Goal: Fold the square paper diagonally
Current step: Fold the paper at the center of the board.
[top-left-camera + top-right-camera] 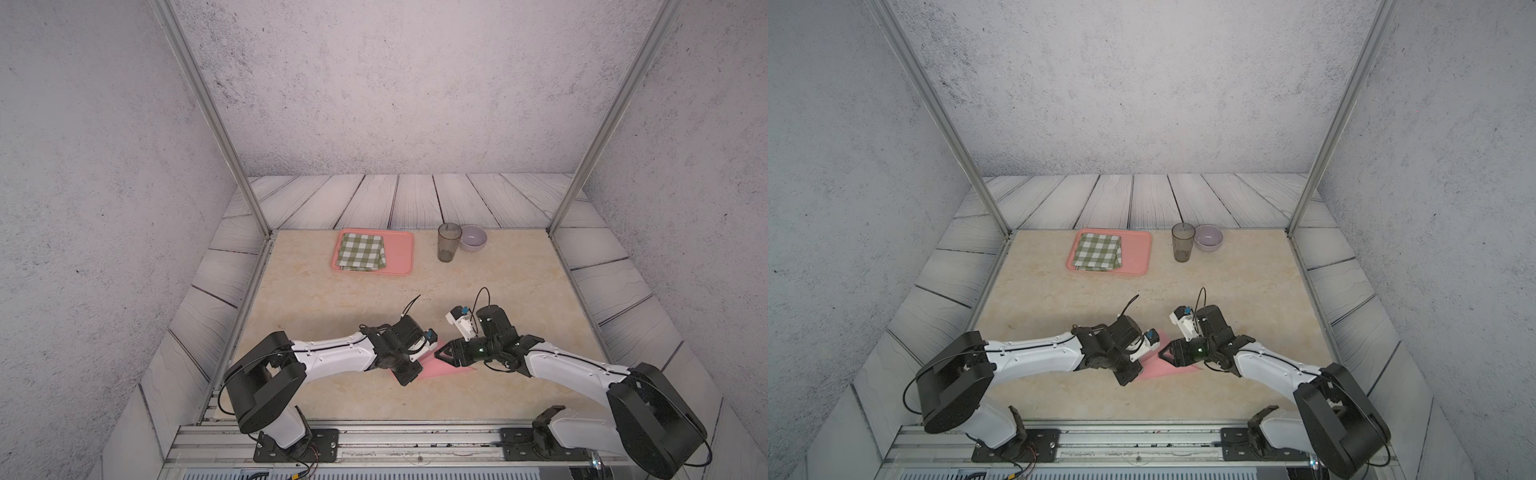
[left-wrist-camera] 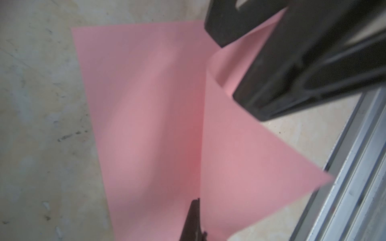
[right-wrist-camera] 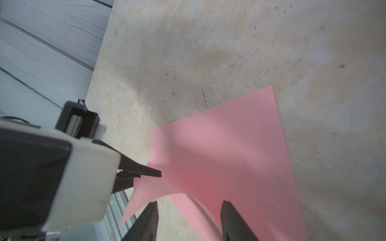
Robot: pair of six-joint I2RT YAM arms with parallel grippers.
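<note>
Half-folded: left hand (image 3: 155, 173) pinches the square paper (image 3: 229, 146) by a raised corner; right hand (image 3: 189, 203), jaws apart, seemingly straddles the uncreased bend.

One paper (image 2: 146, 104), tray (image 1: 399, 253), cloth (image 1: 360, 250), cup (image 1: 449, 243), bowl (image 1: 473, 239)

My left arm (image 1: 332, 353) and right arm (image 1: 561, 365) reach low toward the middle. My left gripper (image 3: 157, 173) is pinched tight. My right gripper (image 3: 189, 205) has its jaws apart.

Soft, even light from above. Faint shadows band the square paper (image 3: 229, 146). Both top views bow toward their edges; wrist views look dim, near parts blurred.
</note>
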